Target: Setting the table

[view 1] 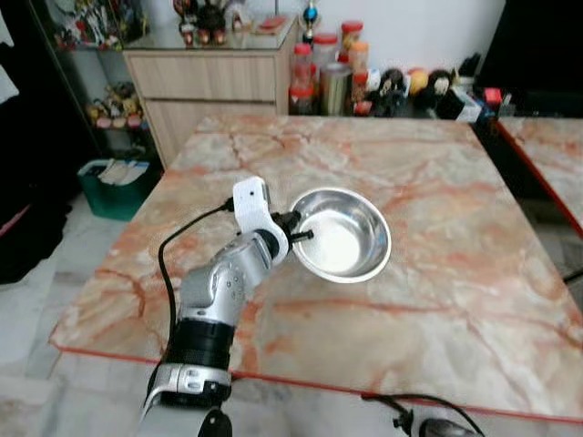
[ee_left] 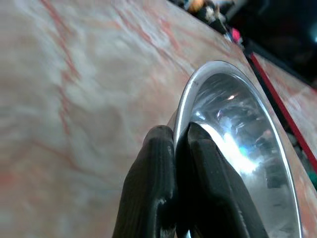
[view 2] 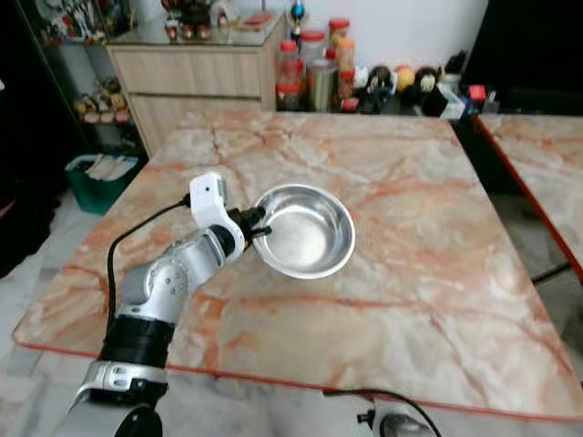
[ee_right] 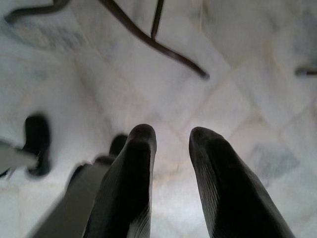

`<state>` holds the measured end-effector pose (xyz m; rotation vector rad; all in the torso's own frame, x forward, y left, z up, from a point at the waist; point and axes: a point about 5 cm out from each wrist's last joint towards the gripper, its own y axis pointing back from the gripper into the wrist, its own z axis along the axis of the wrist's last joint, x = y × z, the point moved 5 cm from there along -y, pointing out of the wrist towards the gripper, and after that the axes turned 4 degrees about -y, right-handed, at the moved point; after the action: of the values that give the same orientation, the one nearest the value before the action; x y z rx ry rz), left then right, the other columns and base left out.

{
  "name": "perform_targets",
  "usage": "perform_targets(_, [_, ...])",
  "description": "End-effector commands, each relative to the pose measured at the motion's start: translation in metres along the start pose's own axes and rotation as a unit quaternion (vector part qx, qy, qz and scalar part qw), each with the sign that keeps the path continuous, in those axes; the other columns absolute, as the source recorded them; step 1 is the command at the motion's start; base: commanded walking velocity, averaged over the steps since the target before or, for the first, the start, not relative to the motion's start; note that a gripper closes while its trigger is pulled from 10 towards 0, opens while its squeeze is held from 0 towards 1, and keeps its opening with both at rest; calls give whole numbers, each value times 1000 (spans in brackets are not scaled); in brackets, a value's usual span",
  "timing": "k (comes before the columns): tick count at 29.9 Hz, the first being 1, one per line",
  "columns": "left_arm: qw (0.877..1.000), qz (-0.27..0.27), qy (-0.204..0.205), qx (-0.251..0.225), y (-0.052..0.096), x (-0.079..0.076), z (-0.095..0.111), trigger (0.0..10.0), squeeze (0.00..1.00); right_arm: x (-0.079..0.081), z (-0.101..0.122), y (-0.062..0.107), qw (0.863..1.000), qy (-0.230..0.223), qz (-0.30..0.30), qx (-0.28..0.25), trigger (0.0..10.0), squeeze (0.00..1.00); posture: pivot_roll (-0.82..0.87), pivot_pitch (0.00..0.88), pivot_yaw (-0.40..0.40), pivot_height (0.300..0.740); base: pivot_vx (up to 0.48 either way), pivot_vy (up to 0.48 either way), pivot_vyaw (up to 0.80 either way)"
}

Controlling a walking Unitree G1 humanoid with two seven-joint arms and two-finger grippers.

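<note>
A shiny steel bowl is at the middle of the pink marble table, slightly tilted. My left gripper reaches in from the near left and is shut on the bowl's left rim. In the left wrist view the two black fingers pinch the thin rim of the bowl, one inside and one outside. My right gripper hangs idle beside the table, open, over pale floor tiles.
Jars and bottles crowd the table's far edge, beside a wooden cabinet. A green bin stands on the floor at the left. A second marble table adjoins on the right. Dark chair legs cross the floor under my right arm.
</note>
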<state>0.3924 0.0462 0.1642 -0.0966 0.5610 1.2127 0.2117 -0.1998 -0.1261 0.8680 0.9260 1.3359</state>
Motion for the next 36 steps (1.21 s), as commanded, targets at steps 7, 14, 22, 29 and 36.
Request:
perform_targets(7, [1000,16,8,-3,14,11,6,10000,0,11,8,0,1000,8,23,-7,10000,0,72,0,-9,728,35,0,0])
perform_targets(14, [999,38,14,10,30,28,2,10000,0,14,13,1,997,69,42,-16,10000,0,91,0,-19,728,0,0,0])
perform_targets(22, [999,39,11,16,34,27,2,10000,0,12,16,1,999,21,29,-38,10000,0,85,0,-18,728,0,0,0])
perform_targets(29, [999,38,6,18,35,26,1,10000,0,10,15,0,999,-10,13,-42,10000,0,86,0,-11,728,0,0,0])
perform_targets(36, [999,36,7,-1,34,24,7,10000,0,9,20,1,997,-43,1,-65,10000,0,85,0,-7,728,0,0,0])
